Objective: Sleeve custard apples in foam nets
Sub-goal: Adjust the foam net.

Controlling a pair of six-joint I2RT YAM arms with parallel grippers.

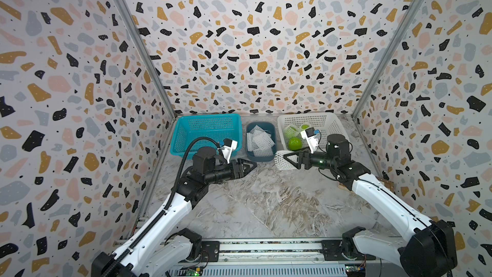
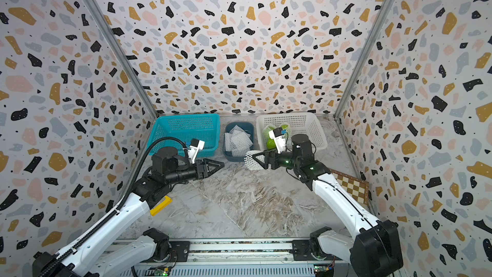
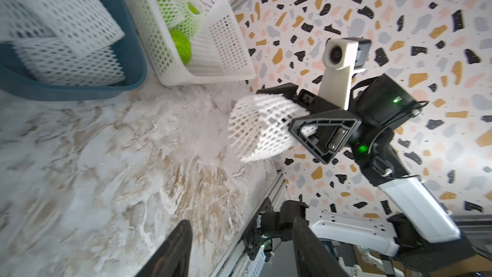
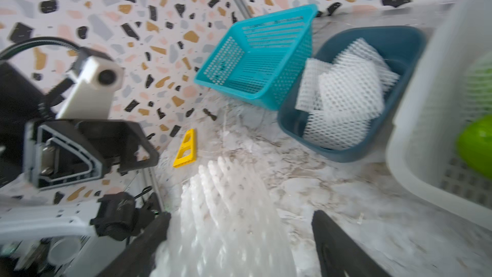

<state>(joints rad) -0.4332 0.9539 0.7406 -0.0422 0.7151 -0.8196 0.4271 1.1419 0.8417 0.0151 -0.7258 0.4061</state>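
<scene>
Terrazzo-print walls (image 1: 239, 35), marbled tabletop (image 1: 266, 203).

Right gripper (image 1: 286, 159): jaws set wide and gripping a net (image 1: 279, 159). The net is puffed out as an open tube between the fingers and sticks out past the tips, clear of the tabletop. No green showing inside it.

Left gripper (image 1: 253, 167): jaws part open with nothing between them. It points at the net and is near it but not touching.

Navy bin (image 1: 262, 158) is just behind the two grippers, with spare nets (image 1: 261, 139) piled in it.

White basket (image 1: 327, 123) is beside the bin on the right arm's side. It holds a bare apple (image 1: 294, 143) and a netted apple (image 1: 290, 131). More green shows behind the right wrist camera, can't tell what.

Teal basket (image 1: 207, 129) is on the bin's other side.

Yellow piece (image 2: 161, 205) lies on the tabletop by the left arm, chessboard (image 2: 351, 186) by the right arm.
</scene>
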